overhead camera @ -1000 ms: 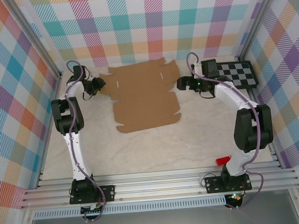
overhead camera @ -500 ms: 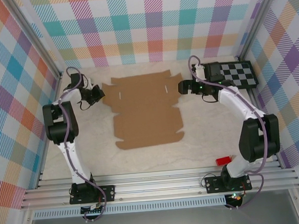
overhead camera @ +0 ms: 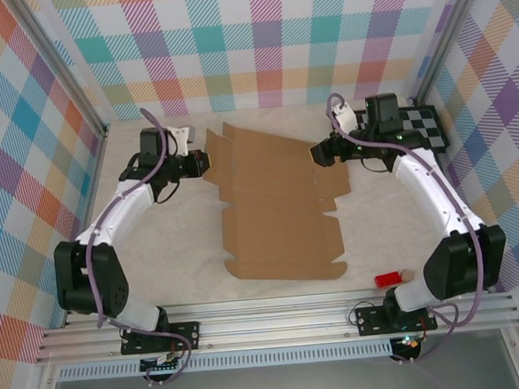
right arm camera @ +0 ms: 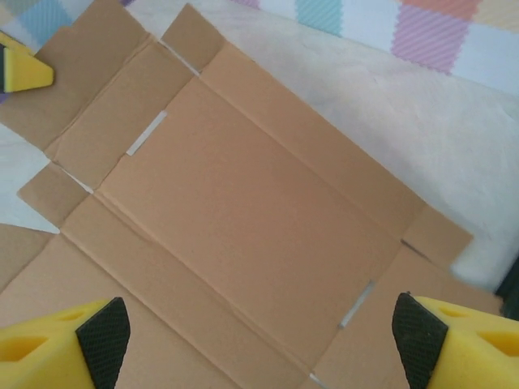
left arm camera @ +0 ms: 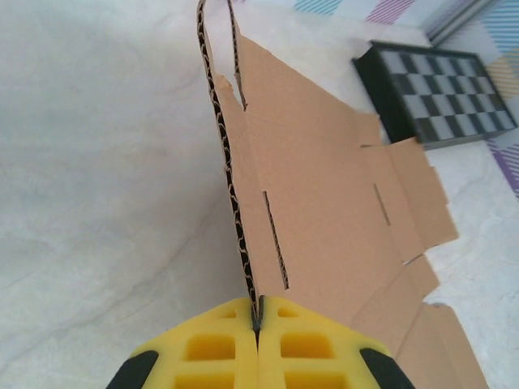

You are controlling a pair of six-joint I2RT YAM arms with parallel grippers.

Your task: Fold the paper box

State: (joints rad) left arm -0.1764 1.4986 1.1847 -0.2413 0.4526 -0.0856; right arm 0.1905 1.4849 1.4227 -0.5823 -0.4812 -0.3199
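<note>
The left gripper (left arm camera: 258, 340) is clenching its yellow fingers on the corrugated left edge of the paper box (left arm camera: 324, 203), with nothing showing between the pads but cardboard. The right gripper (right arm camera: 261, 332) is hovering with its fingers spread wide above the opposite side of the sheet, grasping nothing. The box is unfolded and slanting, its left side lifted, over the middle of the table (overhead camera: 157, 255) between the two arms, turned slightly askew, its far right corner near the checkerboard panel (overhead camera: 429, 129). The work appears to be sitting at the opening step, raising the first side flap. The next move probably calls for the left arm to swing that flap upright along its crease while the right gripper is pressing or pinning the base panel.
</note>
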